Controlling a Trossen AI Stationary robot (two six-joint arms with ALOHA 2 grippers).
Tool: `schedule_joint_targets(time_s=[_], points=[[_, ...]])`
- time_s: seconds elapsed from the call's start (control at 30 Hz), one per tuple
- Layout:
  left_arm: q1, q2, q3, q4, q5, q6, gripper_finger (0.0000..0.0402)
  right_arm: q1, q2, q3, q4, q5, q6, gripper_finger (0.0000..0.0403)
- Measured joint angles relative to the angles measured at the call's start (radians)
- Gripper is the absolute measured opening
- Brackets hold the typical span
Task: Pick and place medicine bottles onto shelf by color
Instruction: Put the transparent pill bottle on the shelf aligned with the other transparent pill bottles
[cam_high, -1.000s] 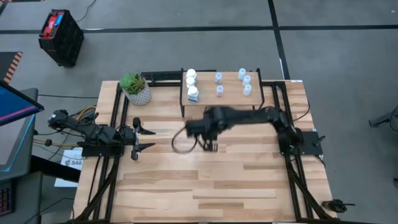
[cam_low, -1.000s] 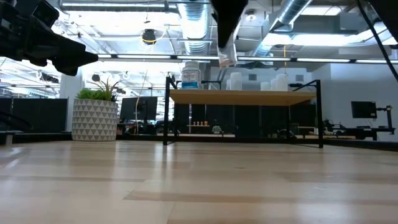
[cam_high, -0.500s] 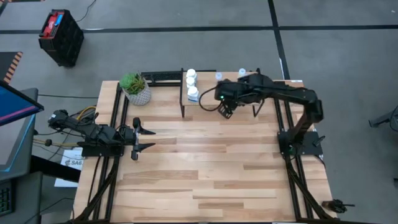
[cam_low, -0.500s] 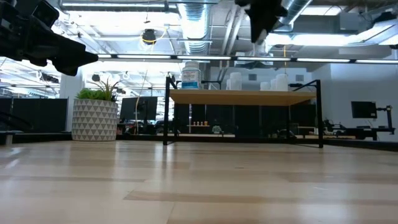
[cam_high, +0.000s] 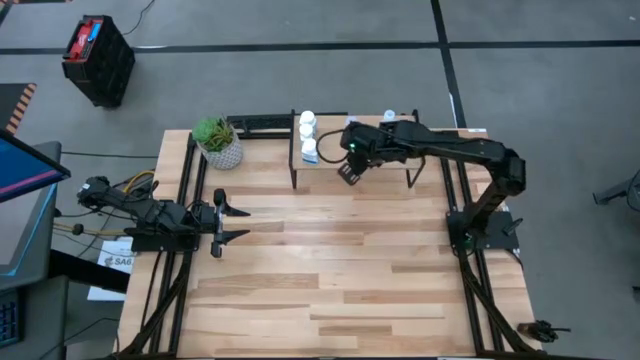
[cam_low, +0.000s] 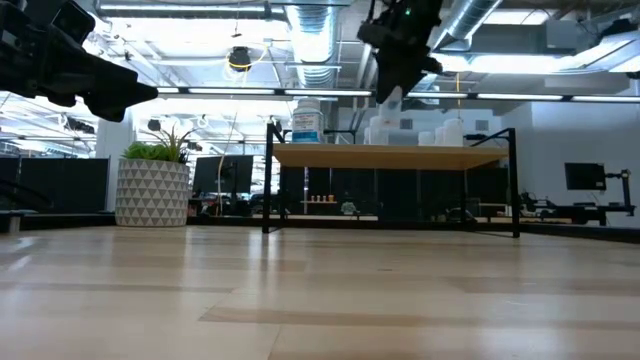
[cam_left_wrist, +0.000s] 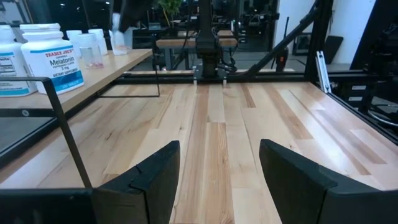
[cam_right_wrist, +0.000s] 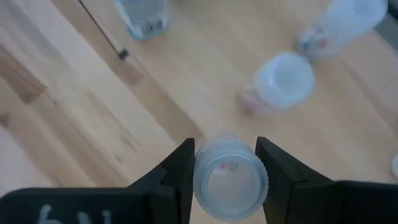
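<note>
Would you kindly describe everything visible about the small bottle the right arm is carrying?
The small translucent bottle is pale, plastic-looking and round, with a ribbed cap and a faint reddish mark showing through. It sits upright, clamped on two sides by the jaws of the right gripper, and touches nothing else. It hangs in the air above the shelf, near other pale bottles standing there.

Shelf (cam_low: 390, 156) pale matt wood; bottle (cam_right_wrist: 230, 177) translucent plastic.

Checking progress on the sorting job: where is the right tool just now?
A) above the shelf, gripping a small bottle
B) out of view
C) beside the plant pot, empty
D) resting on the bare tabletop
A: the right tool clamps a small translucent bottle over the shelf.
</note>
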Motion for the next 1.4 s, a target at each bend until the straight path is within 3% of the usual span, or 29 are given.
schedule_joint_targets(time_s=[0.3, 1.1, 1.4], points=[[0.0, 0.0, 0.0, 0.0, 0.0, 0.0, 0.021, -0.055, 0.089, 0.001, 0.045, -0.024, -0.017, 0.0147], [0.0, 0.0, 0.0, 0.0, 0.0, 0.0, 0.021, -0.116, 0.09, 0.002, 0.076, -0.087, -0.043, 0.0153], [0.0, 0.0, 0.0, 0.0, 0.0, 0.0, 0.021, -0.116, 0.09, 0.002, 0.077, -0.085, -0.045, 0.021]])
